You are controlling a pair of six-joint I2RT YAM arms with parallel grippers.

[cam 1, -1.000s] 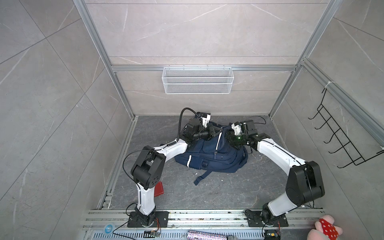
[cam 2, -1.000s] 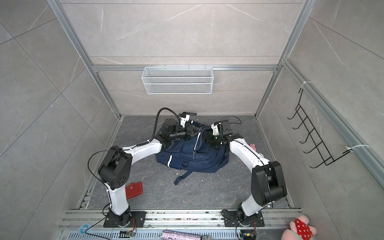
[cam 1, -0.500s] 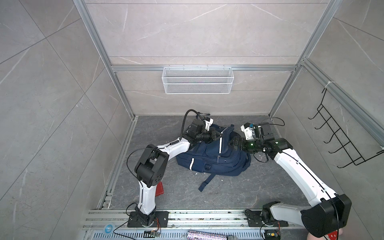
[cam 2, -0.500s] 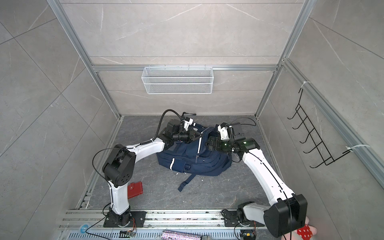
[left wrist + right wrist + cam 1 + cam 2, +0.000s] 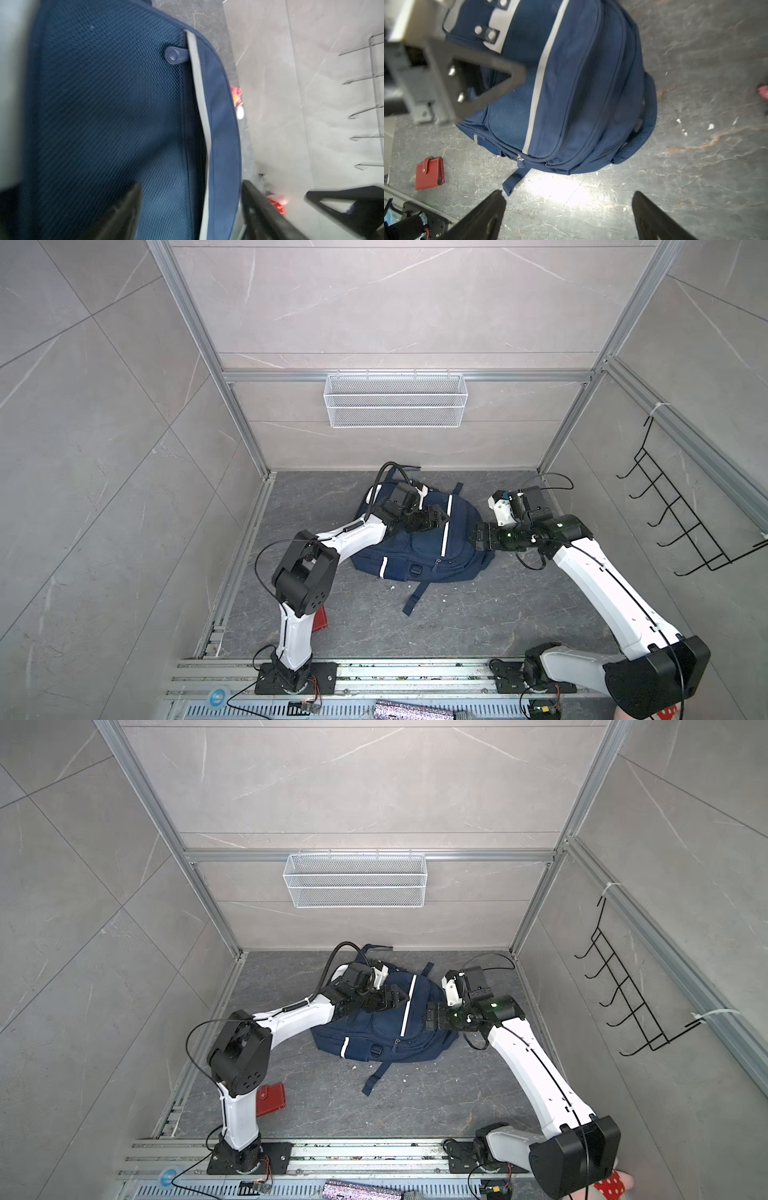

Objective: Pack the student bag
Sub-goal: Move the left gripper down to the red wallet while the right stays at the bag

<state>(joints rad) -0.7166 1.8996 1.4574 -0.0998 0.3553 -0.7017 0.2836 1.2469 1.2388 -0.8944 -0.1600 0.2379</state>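
The student bag (image 5: 419, 545) (image 5: 380, 1029), a navy backpack with white stripes, lies flat on the grey floor with one strap trailing toward the front. My left gripper (image 5: 436, 517) (image 5: 397, 999) hovers over its upper part. In the left wrist view this gripper (image 5: 190, 182) is open, its fingers standing either side of the bag's (image 5: 104, 104) mesh panel and white stripe without closing on them. My right gripper (image 5: 476, 537) (image 5: 430, 1021) sits at the bag's right edge. In the right wrist view it (image 5: 568, 194) is open over bare floor, with the bag (image 5: 581, 93) ahead.
A red wallet (image 5: 270, 1099) (image 5: 429, 173) lies on the floor beside the left arm's base. A small pink and red item (image 5: 235, 95) lies to the right of the bag. A white wire basket (image 5: 395, 406) hangs on the back wall and a black hook rack (image 5: 685, 522) on the right wall.
My left gripper was shut at the bag's top and has opened. My right arm has drawn back from over the bag to its right edge. The bag has settled flatter.
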